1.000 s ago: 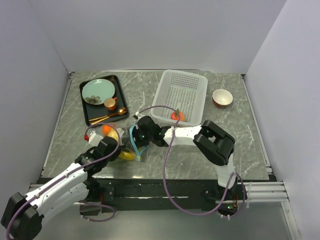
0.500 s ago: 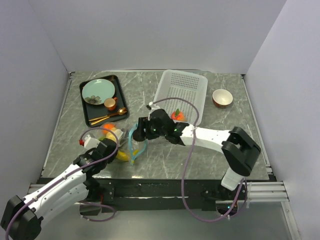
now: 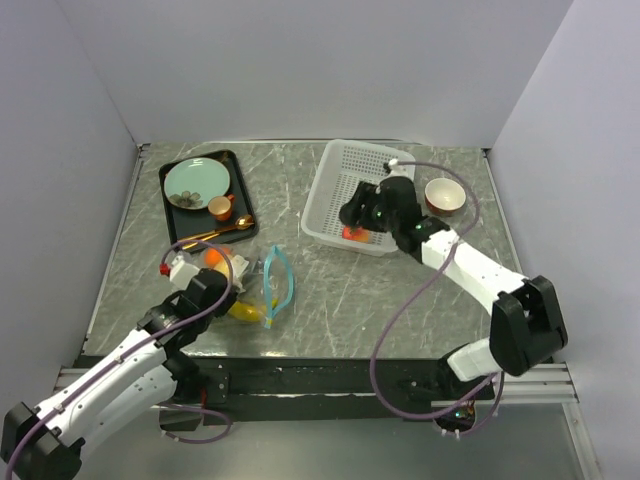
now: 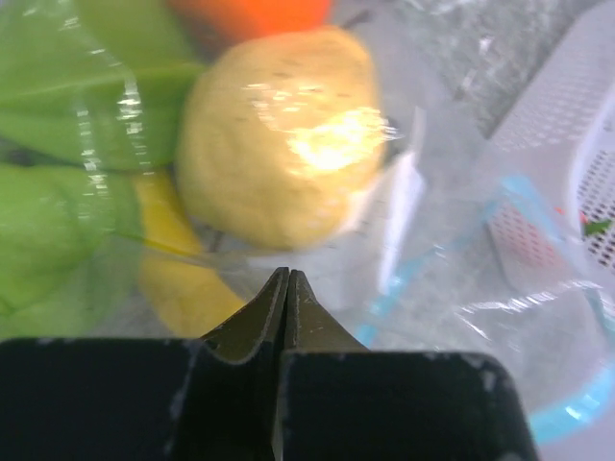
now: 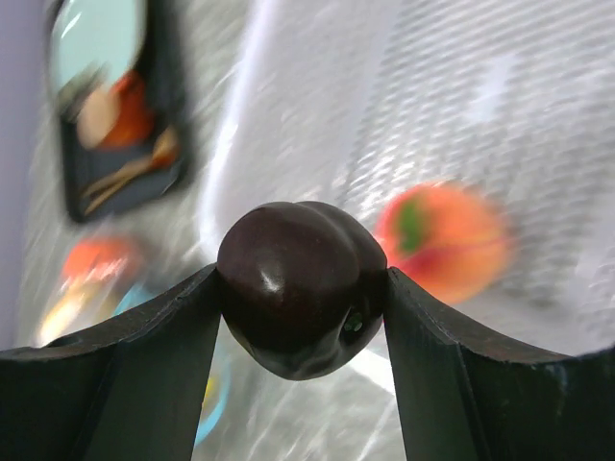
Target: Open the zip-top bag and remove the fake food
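The zip-top bag (image 3: 255, 288) lies open at the front left, its teal zipper (image 3: 278, 281) spread in a loop. Inside it, in the left wrist view, are a yellow lemon (image 4: 279, 144), a banana (image 4: 183, 283), a green lime (image 4: 67, 202) and an orange (image 4: 255, 12). My left gripper (image 3: 218, 292) is shut on the bag's clear film (image 4: 423, 221) at its left end. My right gripper (image 3: 353, 213) is shut on the dark brown ball (image 5: 300, 274) and holds it above the white basket (image 3: 385, 165). A peach (image 3: 352, 234) lies in the basket, also seen in the right wrist view (image 5: 447, 240).
A black tray (image 3: 176, 228) at the back left holds a teal plate (image 3: 196, 183), a small orange cup (image 3: 220, 208) and a gold spoon (image 3: 224, 233). A red-and-white bowl (image 3: 444, 195) stands right of the basket. Walls close in on three sides.
My right gripper has pulled out of the bag's mouth and swung back and right to above the basket, carrying the dark brown ball. My left gripper has kept its hold on the bag.
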Controlling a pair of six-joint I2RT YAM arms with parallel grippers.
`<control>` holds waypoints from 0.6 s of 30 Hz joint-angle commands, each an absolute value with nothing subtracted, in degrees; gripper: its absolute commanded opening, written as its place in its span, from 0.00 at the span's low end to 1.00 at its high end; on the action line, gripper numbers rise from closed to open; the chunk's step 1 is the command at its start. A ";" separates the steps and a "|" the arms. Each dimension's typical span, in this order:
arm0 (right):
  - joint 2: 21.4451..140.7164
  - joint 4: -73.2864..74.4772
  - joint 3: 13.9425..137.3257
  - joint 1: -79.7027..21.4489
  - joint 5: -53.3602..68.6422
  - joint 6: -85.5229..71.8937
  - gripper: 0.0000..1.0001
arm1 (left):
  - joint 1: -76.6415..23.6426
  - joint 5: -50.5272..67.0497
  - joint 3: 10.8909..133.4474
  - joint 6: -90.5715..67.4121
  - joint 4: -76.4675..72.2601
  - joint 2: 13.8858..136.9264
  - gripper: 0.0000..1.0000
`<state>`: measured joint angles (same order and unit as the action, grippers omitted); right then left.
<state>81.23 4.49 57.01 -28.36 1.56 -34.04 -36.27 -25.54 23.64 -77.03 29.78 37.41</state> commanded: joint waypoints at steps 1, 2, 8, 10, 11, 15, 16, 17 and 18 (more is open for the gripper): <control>86.82 6.50 63.36 -24.09 0.79 -31.38 0.64 | -36.47 -23.91 28.73 -71.46 30.23 36.13 0.04; 89.19 6.33 64.94 -23.30 1.49 -31.38 0.70 | -36.47 -24.17 29.52 -71.02 30.84 35.60 0.05; 91.94 7.82 68.55 -21.01 2.90 -30.32 0.94 | -36.39 -30.49 36.38 -67.59 36.47 36.21 0.09; 90.54 8.52 68.64 -21.01 3.69 -30.32 0.94 | -36.39 -32.68 38.05 -66.72 37.00 36.91 0.13; 89.66 8.87 67.95 -21.18 4.04 -30.41 0.93 | -36.30 -33.39 38.40 -66.62 37.00 37.70 0.16; 83.16 5.55 61.10 -23.81 6.59 -33.47 0.78 | -34.02 -36.03 40.42 -64.08 36.56 40.69 0.18; 80.80 4.58 58.13 -25.99 7.37 -34.18 0.65 | -32.80 -34.90 40.69 -63.03 36.13 41.22 0.16; 79.99 2.74 56.70 -27.23 8.25 -34.97 0.60 | -29.74 -33.94 40.69 -61.71 33.86 42.18 0.16; 79.11 1.77 55.30 -28.73 8.61 -36.55 0.53 | -27.97 -32.71 40.52 -59.61 32.79 42.80 0.16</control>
